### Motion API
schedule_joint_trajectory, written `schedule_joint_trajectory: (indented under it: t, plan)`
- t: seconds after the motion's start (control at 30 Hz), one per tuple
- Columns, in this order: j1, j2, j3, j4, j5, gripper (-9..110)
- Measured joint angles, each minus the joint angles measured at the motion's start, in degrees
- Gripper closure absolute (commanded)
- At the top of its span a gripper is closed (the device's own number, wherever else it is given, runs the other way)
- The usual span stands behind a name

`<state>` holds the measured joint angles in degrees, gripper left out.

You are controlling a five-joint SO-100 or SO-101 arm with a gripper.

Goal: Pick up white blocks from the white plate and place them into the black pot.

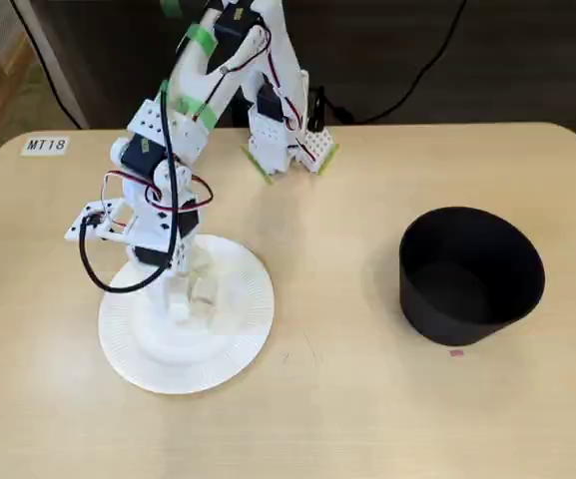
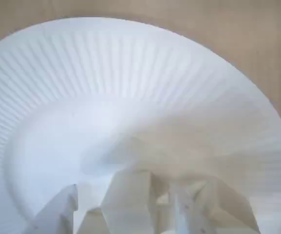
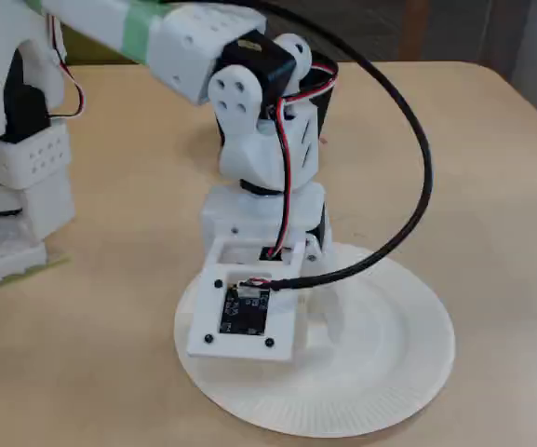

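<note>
**Q:** Reaching into the white plate (image 1: pixel 238 334), has the gripper (image 1: pixel 183 289) taken hold of anything?

**A:** Not yet. The gripper is lowered onto the plate, among the white blocks (image 1: pixel 196 296), which sit directly under and just beside its tip in a fixed view. In the wrist view the pale fingers (image 2: pixel 130 195) fill the lower edge, with cream shapes between and beside them; fingers and blocks share one tone and the focus is soft, but the gripper is still partly open and closing.

**Q:** How far along is the task?

**A:** Judging by the pictures, early. The black pot (image 1: pixel 472 274) stands on the tabletop (image 1: pixel 367 419), well apart from the gripper and to its right in a fixed view; the part of its dark interior that shows holds no block. The visible blocks lie on the plate, so lifting, carrying and releasing appear to remain.

**Q:** What is hidden?

**A:** In the other fixed view the wrist housing (image 3: pixel 245 312) covers the gripper tip and the blocks entirely, and the arm largely hides the pot. The block count is uncertain: two or three pale cubes show, and others may lie beneath the arm.
</note>
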<state>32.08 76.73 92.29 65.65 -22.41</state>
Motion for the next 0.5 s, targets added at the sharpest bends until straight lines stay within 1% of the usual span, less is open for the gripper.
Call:
schedule_joint_trajectory:
  t: [0.07, 0.17, 0.5]
  plan:
    - [-0.53, -0.26, 0.00, -0.70, 0.62, 87]
    - [-1.23, -0.35, 0.00, -1.93, 1.58, 103]
    - [-1.58, -0.88, 0.00, -4.57, 3.78, 104]
